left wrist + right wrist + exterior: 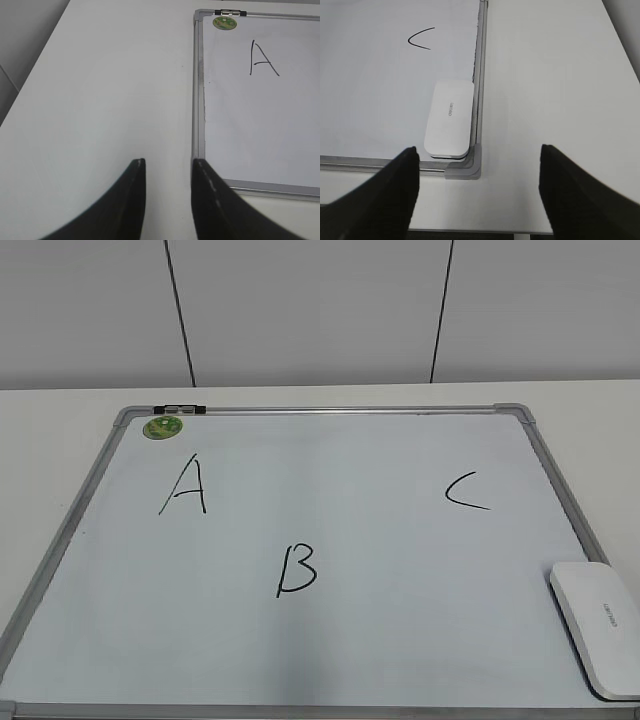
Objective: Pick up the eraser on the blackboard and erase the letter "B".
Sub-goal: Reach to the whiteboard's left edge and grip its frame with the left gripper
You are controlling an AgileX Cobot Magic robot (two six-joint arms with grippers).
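Observation:
The blackboard (400, 640) is a white board in a grey frame, flat on the table. The black letter "B" (297, 570) is at its lower middle. The white eraser (598, 625) lies on the board's near right corner; it also shows in the right wrist view (449, 117). My right gripper (479, 172) is open and empty, held above the table just short of that corner. My left gripper (167, 167) is open and empty over the table beside the board's left frame (198, 100). Neither gripper shows in the exterior view.
A black "A" (186, 485) is at the board's left and a "C" (465, 490) at its right. A round green magnet (163, 426) sits at the far left corner. The white table (300, 395) surrounds the board; its near edge shows in the right wrist view (470, 231).

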